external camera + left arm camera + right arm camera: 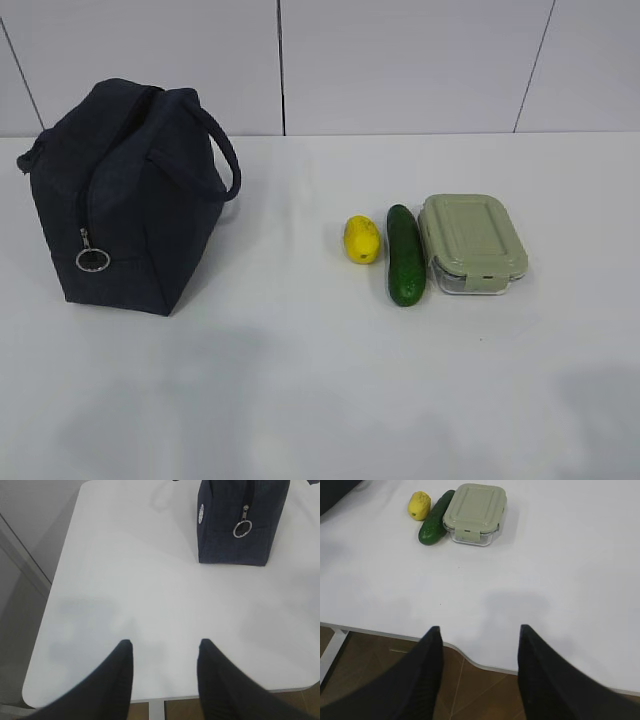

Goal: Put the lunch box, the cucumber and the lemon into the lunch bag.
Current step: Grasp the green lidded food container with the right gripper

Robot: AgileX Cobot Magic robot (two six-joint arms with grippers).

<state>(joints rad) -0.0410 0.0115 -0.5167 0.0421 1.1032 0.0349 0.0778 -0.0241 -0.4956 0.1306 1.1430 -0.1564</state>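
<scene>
Bag: the lunch bag (125, 195) is standing upright at the left of the tabletop (300, 380), its zipper looking closed.
Food: the lemon (362, 239), cucumber (405, 254) and lunch box (472, 243) are lying side by side on the right, well apart from the bag.
Left tool (165, 647): hanging part-open, holding nothing, facing the bag.
Right tool (479, 632): hanging part-open and empty; the three items are lying ahead and slightly left of it.
Cucumber axis: running toward and away from the right tool.
Nearer arm: the right, I judge.

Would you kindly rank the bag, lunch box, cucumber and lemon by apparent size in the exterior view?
1. bag, by far the largest
2. lunch box
3. cucumber, about as long as the box but much narrower
4. lemon, the smallest
</scene>
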